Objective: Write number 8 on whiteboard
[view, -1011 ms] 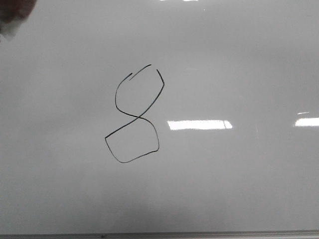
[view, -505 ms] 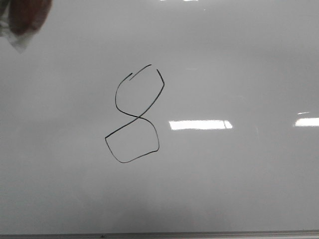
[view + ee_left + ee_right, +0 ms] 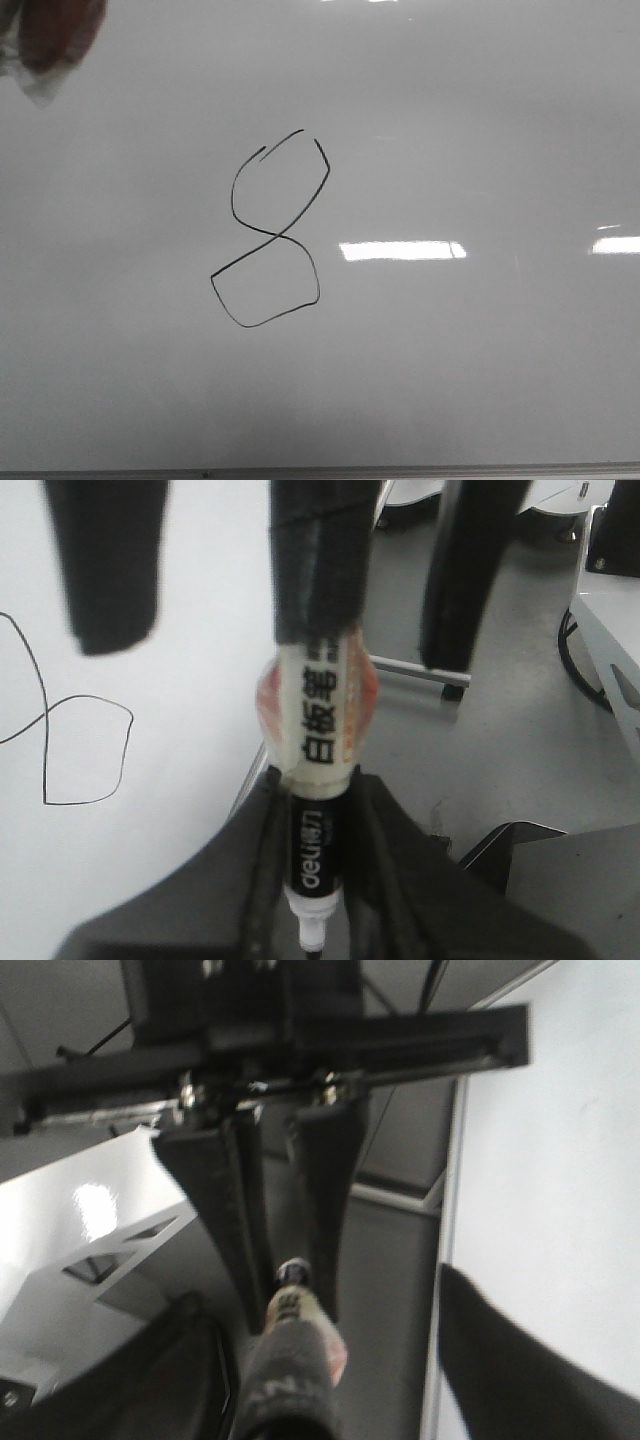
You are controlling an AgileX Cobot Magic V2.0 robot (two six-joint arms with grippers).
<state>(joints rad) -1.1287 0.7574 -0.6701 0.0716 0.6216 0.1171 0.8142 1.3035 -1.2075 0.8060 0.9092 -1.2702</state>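
Note:
The number 8 (image 3: 278, 237), a thin black line figure, sits left of centre on the whiteboard (image 3: 450, 120); part of it shows in the left wrist view (image 3: 47, 712). My left gripper (image 3: 318, 782) is shut on a black and white marker (image 3: 312, 730), off the board's near edge, the tip pointing back at the wrist. The right wrist view shows that gripper (image 3: 285, 1260) holding the marker (image 3: 292, 1305). My right gripper (image 3: 340, 1360) is open, its fingers wide on either side of the marker's black-taped end (image 3: 318, 570). A blurred reddish-white thing (image 3: 50, 40) fills the front view's top left corner.
The whiteboard has a thin metal strip along its near edge (image 3: 320, 470) and bright light reflections (image 3: 400, 250). Beyond the board's near edge (image 3: 445, 1260) is grey floor with a stand foot (image 3: 420, 672) and a white frame (image 3: 605, 630).
The blurred reddish-white thing in the front view's top left corner came further into view, then stayed about still. The 8 and the board are unchanged.

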